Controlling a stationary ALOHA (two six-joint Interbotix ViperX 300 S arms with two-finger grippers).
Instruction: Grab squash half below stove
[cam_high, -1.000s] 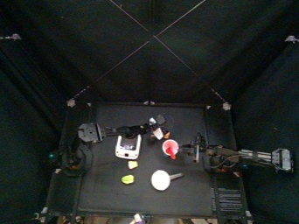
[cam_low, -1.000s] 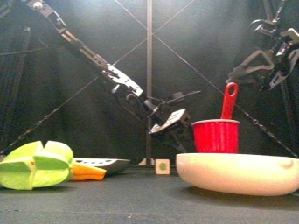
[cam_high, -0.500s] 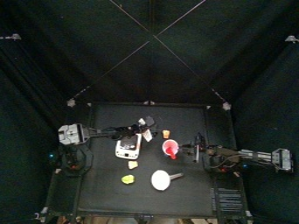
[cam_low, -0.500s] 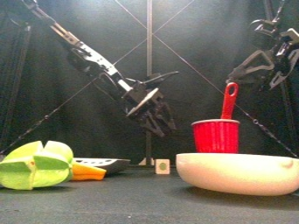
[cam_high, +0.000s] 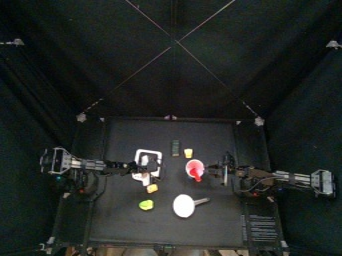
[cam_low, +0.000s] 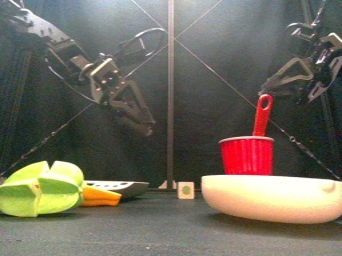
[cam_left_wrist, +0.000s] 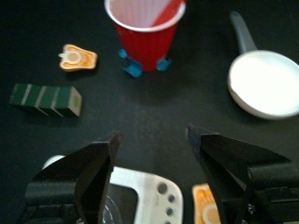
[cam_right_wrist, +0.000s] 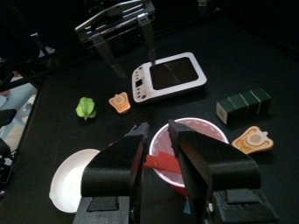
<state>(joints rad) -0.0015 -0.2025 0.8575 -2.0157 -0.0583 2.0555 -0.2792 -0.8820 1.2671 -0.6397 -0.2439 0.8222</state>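
Left end effector (cam_left_wrist: 152, 166) spread wide above the stove (cam_left_wrist: 146, 199), cut off at the frame edge, orange squash half (cam_left_wrist: 205, 205) just beside its right jaw; right end effector (cam_right_wrist: 160, 144) narrowly parted over the red cup (cam_right_wrist: 176, 153); no readable writing.

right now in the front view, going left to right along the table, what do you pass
green squash half → orange piece → small tan block → red cup → white dish. The cup stands behind the dish's left part, so those two partly overlap.
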